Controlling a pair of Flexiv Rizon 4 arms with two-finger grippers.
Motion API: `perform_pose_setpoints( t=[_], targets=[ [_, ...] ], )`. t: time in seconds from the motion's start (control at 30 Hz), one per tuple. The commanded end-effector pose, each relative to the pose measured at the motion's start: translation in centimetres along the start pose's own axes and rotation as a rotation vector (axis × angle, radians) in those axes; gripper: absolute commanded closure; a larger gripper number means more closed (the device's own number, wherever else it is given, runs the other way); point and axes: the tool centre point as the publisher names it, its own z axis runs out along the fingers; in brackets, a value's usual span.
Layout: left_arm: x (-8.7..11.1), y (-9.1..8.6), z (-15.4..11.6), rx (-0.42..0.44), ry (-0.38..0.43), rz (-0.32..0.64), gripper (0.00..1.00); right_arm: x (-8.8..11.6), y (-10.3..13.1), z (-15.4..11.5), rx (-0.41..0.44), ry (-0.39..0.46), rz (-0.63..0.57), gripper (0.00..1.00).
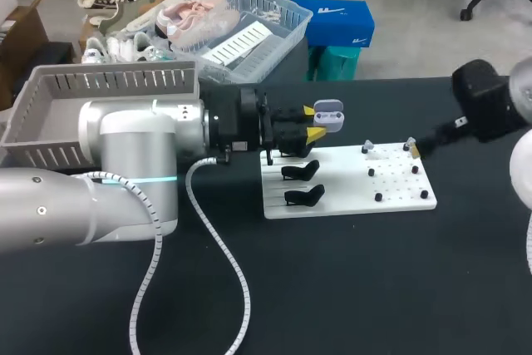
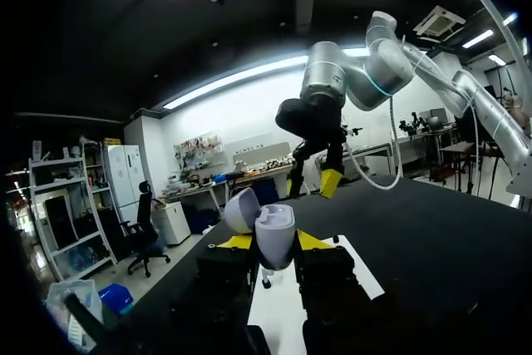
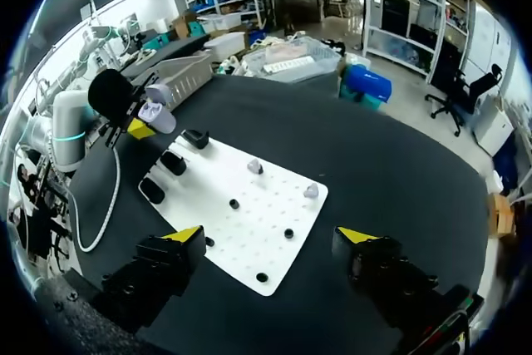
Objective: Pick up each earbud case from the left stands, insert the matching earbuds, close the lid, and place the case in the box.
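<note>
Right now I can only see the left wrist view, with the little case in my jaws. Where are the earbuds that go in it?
Observer: Two earbuds sit along the far edge of the white board, to the right of the case you hold.
Operator: And where's the box for after?
Observer: The grey box is beyond your left arm, at the table's far left.

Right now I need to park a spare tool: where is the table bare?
Bare table lies between the white board and the near edge, right of the cable. Crowded: the board's left end, with black stands and the left hand holding the earbud case.
</note>
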Motion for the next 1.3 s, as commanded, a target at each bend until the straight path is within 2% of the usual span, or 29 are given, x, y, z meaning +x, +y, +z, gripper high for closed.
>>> perform_pose_setpoints(
  t=[0.03, 0.13, 0.2, 0.3, 0.4, 0.53, 0.93, 1.03, 1.3],
  targets=[
    [0.1, 0.0, 0.1, -0.002, -0.001, 0.001, 1.00, -1.5, -0.8, 1.2, 0.369, 0.204, -0.013, 0.00],
    [0.1, 0.0, 0.1, -0.002, -0.001, 0.001, 1.00, -1.8, -1.6, 2.3, 0.394, 0.271, -0.049, 0.00],
    [0.1, 0.0, 0.1, -0.002, -0.001, 0.001, 1.00, -2.0, -1.9, 2.9, 0.364, 0.306, -0.096, 0.00],
    [0.1, 0.0, 0.1, -0.002, -0.001, 0.001, 1.00, -2.2, -2.2, 4.2, 0.345, 0.428, -0.166, 0.00],
    [0.1, 0.0, 0.1, -0.002, -0.001, 0.001, 1.00, -2.3, -2.5, 4.8, 0.321, 0.455, -0.181, 0.00],
    [0.1, 0.0, 0.1, -0.002, -0.001, 0.001, 1.00, -2.1, -2.6, 5.0, 0.316, 0.460, -0.182, 0.00],
    [0.1, 0.0, 0.1, -0.002, -0.001, 0.001, 1.00, -0.5, -2.9, 5.1, 0.255, 0.377, -0.126, 0.00],
    [0.1, 0.0, 0.1, -0.002, -0.001, 0.001, 1.00, -0.1, -3.4, 5.2, 0.250, 0.378, -0.122, 0.00],
    [0.1, 0.0, 0.1, -0.002, -0.001, 0.001, 1.00, -0.1, -3.9, 5.4, 0.215, 0.368, -0.116, 0.00]
  ],
)
